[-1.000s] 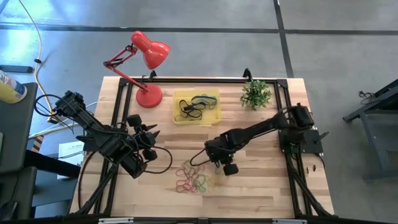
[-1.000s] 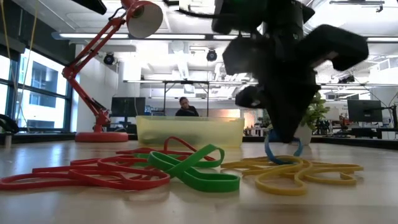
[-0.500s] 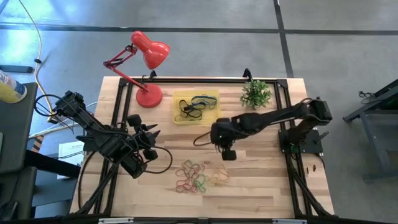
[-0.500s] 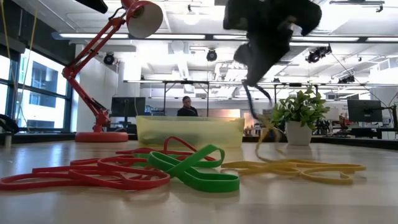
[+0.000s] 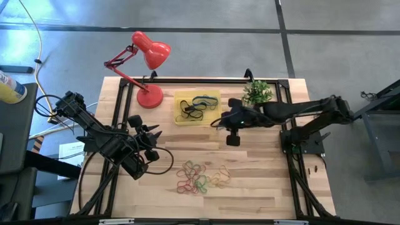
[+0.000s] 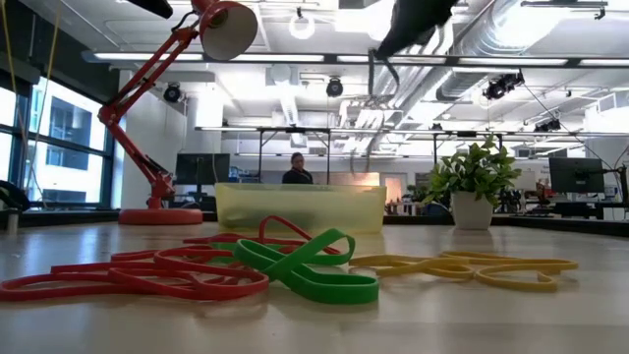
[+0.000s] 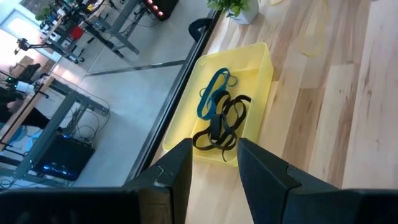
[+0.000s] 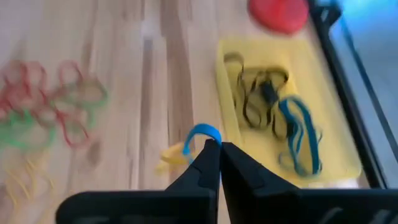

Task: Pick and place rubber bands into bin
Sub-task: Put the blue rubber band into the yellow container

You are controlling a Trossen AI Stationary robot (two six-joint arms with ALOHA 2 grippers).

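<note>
The rubber bands (image 5: 199, 177) lie in a loose pile of red, green and yellow loops on the wood near the table's near edge, and fill the front of the low view (image 6: 285, 265). The yellow bin (image 5: 197, 107) rests flat by the far edge and holds black and blue bands (image 7: 217, 115). My right gripper (image 5: 217, 121) hovers beside the bin's right wall, shut on a blue band. It sits at the top of the low view (image 6: 413, 20). My left gripper (image 7: 214, 168) waits open at the table's left (image 5: 152, 135). My right gripper (image 8: 214, 149) pinches a blue rubber band between its two fingertips. The band's loop (image 8: 202, 132) curls out past the tips. A yellow band (image 8: 169, 157) shows right beside the fingers; whether it is also in the pinch cannot be told. Both are lifted clear of the table.
A red desk lamp (image 5: 150, 56) stands with its base (image 5: 150, 97) left of the bin. A small potted plant (image 5: 257, 94) stands right of the bin. A black cable (image 5: 164, 164) loops on the wood by the left arm. A person (image 6: 293, 169) sits far off in the room.
My right gripper rose from the pile and travelled toward the far edge, to the bin's right side, staying shut. The blue band left the table with it. A yellow band was drawn up off the pile as a hanging strand and then lifted clear.
</note>
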